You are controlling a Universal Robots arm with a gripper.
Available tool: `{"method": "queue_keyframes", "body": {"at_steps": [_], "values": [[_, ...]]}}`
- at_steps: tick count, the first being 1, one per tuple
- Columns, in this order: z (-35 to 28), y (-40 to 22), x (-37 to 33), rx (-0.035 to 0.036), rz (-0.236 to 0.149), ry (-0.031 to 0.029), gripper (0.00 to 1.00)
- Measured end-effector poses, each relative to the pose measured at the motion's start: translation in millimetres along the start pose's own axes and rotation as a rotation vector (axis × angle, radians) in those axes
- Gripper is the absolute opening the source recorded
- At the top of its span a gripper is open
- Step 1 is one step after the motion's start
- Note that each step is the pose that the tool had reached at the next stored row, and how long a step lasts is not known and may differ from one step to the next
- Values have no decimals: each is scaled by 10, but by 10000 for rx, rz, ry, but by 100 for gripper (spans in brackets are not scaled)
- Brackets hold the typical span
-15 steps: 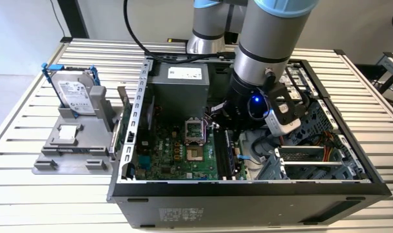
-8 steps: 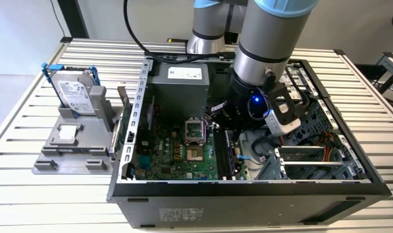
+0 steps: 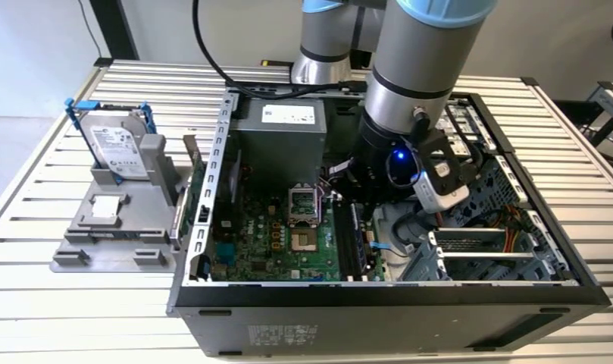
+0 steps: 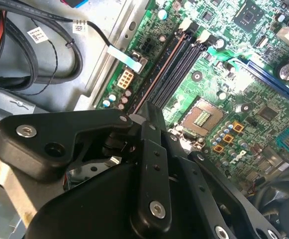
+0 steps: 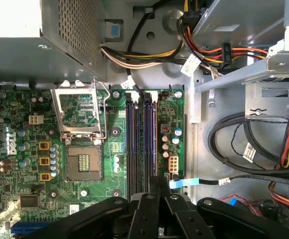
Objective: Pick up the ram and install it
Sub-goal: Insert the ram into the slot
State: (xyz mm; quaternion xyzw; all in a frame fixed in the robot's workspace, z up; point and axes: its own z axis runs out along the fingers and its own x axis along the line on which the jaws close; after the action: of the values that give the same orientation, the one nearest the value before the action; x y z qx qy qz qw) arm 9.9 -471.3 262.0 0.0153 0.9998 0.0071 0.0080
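Note:
My gripper (image 3: 359, 199) is down inside the open computer case (image 3: 387, 292), right over the memory slots (image 5: 142, 139) beside the processor socket (image 5: 82, 132). In both wrist views the black fingers come together at one narrow point above the slots, gripper (image 4: 143, 118) and gripper (image 5: 154, 186). The ram (image 4: 160, 73) shows in the second wrist view as a thin dark stick seen edge-on. It runs along one slot straight out from between the fingertips, which are shut on it. The part of the stick under the gripper is hidden.
A grey power supply (image 3: 281, 133) stands behind the motherboard. Black and coloured cables (image 5: 243, 139) and a metal drive cage (image 3: 488, 254) crowd the exterior view's right of the slots. Outside the case a grey fixture (image 3: 104, 227) holds a blue-framed hard drive (image 3: 119, 140) and a bracketed card (image 3: 192, 163).

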Motion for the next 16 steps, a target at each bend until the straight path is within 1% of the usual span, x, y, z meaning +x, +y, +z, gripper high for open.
{"method": "queue_keyframes", "body": {"at_steps": [2,3,4,6,16], "values": [[1,-6,-1,-349,5,46,0],[0,-8,-1,-500,6,60,0],[1,-9,-1,-612,2,66,0],[1,-9,0,-627,-31,69,0],[7,-9,-1,-650,-1801,149,0]]}}
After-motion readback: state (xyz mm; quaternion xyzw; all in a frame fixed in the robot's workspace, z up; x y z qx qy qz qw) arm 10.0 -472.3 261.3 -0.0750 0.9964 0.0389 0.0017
